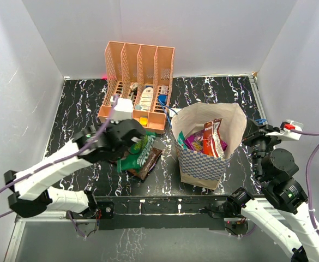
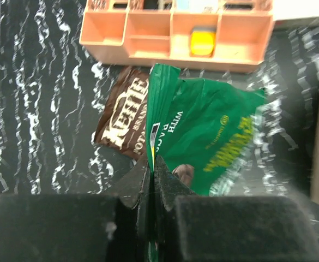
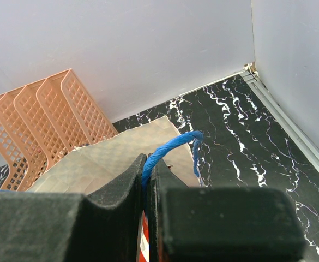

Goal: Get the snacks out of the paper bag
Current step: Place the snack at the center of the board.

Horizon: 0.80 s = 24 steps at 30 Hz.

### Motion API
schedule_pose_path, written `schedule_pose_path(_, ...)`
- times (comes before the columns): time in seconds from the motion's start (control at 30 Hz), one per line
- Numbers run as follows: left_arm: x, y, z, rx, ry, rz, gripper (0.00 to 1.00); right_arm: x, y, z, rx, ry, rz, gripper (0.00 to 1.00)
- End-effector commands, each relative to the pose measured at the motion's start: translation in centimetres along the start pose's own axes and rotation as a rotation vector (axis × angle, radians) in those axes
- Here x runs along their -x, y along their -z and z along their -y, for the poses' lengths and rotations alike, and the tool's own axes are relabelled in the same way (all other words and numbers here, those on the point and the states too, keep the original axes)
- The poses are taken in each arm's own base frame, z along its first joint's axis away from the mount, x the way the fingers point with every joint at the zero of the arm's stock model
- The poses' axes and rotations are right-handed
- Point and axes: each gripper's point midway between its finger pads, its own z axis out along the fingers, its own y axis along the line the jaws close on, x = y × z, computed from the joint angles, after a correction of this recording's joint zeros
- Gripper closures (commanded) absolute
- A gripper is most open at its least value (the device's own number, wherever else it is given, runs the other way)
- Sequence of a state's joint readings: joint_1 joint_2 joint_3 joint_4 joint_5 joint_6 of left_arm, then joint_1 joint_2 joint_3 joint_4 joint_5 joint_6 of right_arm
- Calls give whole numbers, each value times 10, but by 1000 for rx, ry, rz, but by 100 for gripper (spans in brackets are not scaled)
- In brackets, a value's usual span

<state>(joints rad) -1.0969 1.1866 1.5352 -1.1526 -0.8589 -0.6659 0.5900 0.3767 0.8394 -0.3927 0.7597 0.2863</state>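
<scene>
The paper bag, blue-and-white checkered with a cream inside, stands upright right of centre. Red, purple and green packets stick up inside it. My right gripper is shut on the bag's blue rope handle at its right rim; it sits at the bag's right side in the top view. My left gripper is shut on the edge of a green packet, held over a dark brown packet that lies on the table left of the bag.
An orange perforated file rack stands at the back, with small items in its front trays. White walls enclose the black marbled table on three sides.
</scene>
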Motion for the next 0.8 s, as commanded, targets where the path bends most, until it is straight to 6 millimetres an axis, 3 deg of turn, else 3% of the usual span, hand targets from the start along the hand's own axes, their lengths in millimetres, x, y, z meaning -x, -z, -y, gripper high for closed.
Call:
schedule_pose_path(0.0,-4,-17,-21,172,-57,69,100,16,-2,-9,25,-45,49,92)
schedule_pose_path(0.1,-8,-34,-7,161,-85,34,100,18,-2,-9,25,-42,52,92)
schedule_pose_path(0.2,-11,-52,-11,188,-107,0,100,18,0,-6,21,-43,56,92)
schedule_pose_path(0.3,-16,-69,-38,262,-95,-64,100,17,0,-6,23,-45,55,92)
schedule_pose_path(0.47,-21,-82,-118,476,-94,-145,100,13,0,-5,20,-43,48,92)
schedule_pose_path(0.53,-15,-83,-139,536,-141,-113,100,10,-1,-5,21,-42,42,92)
schedule_pose_path(0.63,-2,-86,-157,610,-220,-29,100,7,-2,-7,21,-43,35,92)
schedule_pose_path(0.77,4,-101,-161,650,-329,1,100,8,-2,-8,27,-47,35,92)
